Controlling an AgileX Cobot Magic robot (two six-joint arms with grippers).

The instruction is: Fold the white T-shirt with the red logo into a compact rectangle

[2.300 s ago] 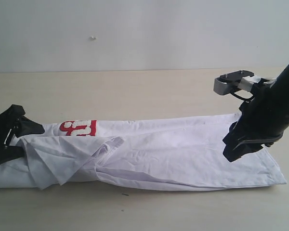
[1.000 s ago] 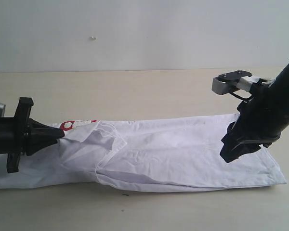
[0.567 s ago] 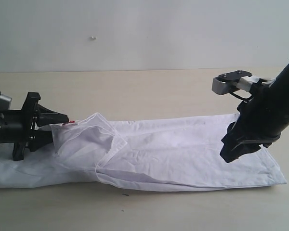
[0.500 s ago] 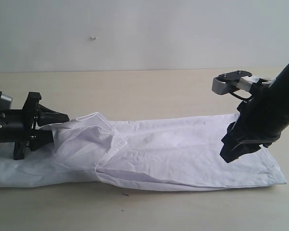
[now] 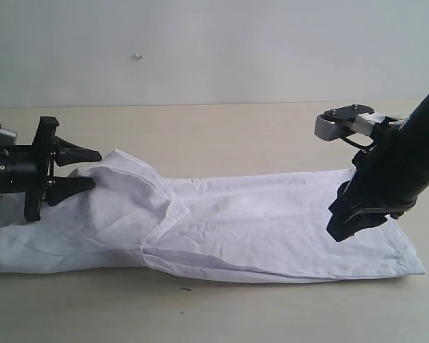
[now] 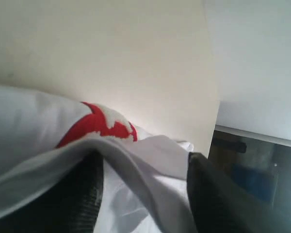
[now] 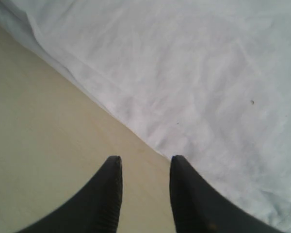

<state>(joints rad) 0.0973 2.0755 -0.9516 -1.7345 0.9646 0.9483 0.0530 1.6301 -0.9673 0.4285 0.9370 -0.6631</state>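
The white T-shirt lies as a long strip across the table, with a sleeve flap folded over its left part. That flap hides the red logo in the exterior view; a piece of the red logo shows under a fold in the left wrist view. My left gripper is open at the flap's left edge. Loose cloth drapes over one of its fingers and lies slack between the jaws. My right gripper hangs open over the shirt's right end, with nothing between its fingertips.
The tan table runs back to a pale wall. A small dark speck lies near the shirt's front edge. The left wrist view shows the table's edge with a dark area beyond it.
My left gripper, open wider a second ago, moved the sleeve flap over the red logo and closed partway. The right arm has stayed still.
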